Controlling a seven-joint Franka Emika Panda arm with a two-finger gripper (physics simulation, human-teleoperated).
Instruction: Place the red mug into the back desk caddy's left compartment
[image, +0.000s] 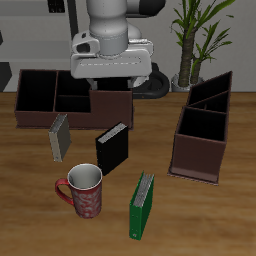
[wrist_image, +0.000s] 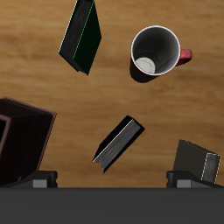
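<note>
Hovering high over the counter (image: 200, 215), the end effector (wrist_image: 112, 179) holds nothing; it is spread wide open. The red mug (image: 84, 190) waits upright, untouched.

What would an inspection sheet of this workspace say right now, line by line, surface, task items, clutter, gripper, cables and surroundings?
Surface: wooden table, no spills seen.
Job's things: red mug upright near the front edge, empty, ungripped; back desk caddy far back, its left compartment looks empty.
Clutter: green book, black book and grey book standing; taller brown caddy to one side.
Gripper: gripper high above the table, holding nothing; the fingertips show far apart, so it is open.
Cables: nothing seen.
Surroundings: potted plant behind the table.
</note>
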